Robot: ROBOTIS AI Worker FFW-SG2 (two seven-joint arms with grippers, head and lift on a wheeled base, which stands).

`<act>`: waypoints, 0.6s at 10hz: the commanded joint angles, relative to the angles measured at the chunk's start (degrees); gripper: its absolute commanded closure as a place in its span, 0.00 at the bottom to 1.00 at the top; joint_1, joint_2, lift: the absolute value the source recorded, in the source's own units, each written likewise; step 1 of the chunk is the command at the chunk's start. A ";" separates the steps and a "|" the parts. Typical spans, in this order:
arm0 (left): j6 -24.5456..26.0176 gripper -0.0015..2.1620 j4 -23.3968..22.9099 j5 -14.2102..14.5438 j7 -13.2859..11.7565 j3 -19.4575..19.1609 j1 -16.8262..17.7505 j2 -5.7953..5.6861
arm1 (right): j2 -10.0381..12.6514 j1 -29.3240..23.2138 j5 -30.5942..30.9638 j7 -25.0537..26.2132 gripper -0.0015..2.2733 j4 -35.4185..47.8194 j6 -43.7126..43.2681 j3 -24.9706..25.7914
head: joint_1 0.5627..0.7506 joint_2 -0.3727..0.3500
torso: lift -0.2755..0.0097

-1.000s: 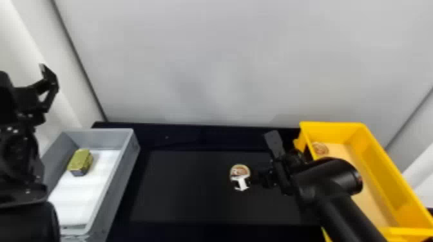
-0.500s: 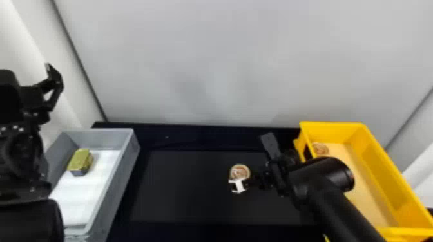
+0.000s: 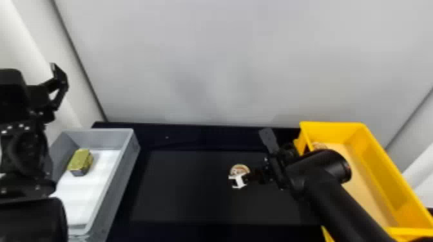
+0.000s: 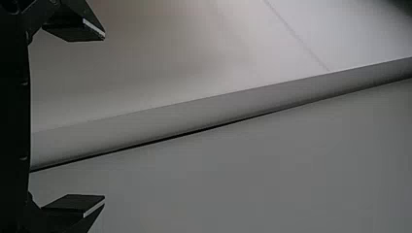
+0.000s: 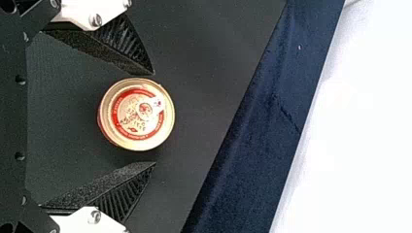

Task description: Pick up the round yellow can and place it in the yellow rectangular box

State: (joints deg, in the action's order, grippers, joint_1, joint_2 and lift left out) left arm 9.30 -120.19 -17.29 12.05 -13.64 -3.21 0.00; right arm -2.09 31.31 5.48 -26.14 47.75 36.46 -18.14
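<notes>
1 can (image 5: 137, 114), 1 rnd. item (image 3: 319, 146), 1 tin (image 3: 80, 161), 1 yel. box (image 3: 381, 165), 1 gry. box (image 3: 120, 180).

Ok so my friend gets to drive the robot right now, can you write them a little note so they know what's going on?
Left gripper: open and holding nothing, up over the left side.
Right gripper: open, one finger on each side of the round yellow can, not squeezing it.
Where things are: the can is on the dark table; the yellow box is on the right, with another round thing inside.
Done: the right gripper is lined up around the can.
Left: close the fingers, lift the can, put it in the yellow box.
</notes>
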 commanded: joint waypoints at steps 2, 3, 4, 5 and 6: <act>-0.07 0.05 0.05 -0.02 0.08 -0.08 0.04 0.15 | 0.33 0.42 0.23 0.11 0.12 -0.55 -0.41 0.37 | 0.70 0.53 | 0.76; -0.16 0.05 0.05 -0.02 0.08 -0.17 0.04 0.15 | 0.42 0.42 0.23 0.11 0.16 -0.46 -0.32 0.37 | 0.70 0.53 | 0.76; -0.16 0.05 0.05 -0.02 0.08 -0.17 0.04 0.15 | 0.42 0.42 0.23 0.29 0.18 -0.38 -0.32 0.37 | 0.70 0.53 | 0.76; -0.16 0.05 0.05 -0.02 0.08 -0.26 -0.05 0.15 | 0.51 0.33 0.23 0.29 0.22 -0.29 -0.32 0.37 | 0.70 0.53 | 0.76; -0.24 0.05 0.05 -0.02 0.08 -0.34 -0.05 0.15 | 0.51 0.33 0.23 0.38 0.25 -0.20 -0.32 0.46 | 0.70 0.53 | 0.76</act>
State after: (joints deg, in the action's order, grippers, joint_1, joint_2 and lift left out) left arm 9.12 -120.14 -17.32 12.13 -13.87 -3.17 0.00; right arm -1.61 31.71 5.72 -25.81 47.42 36.12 -17.75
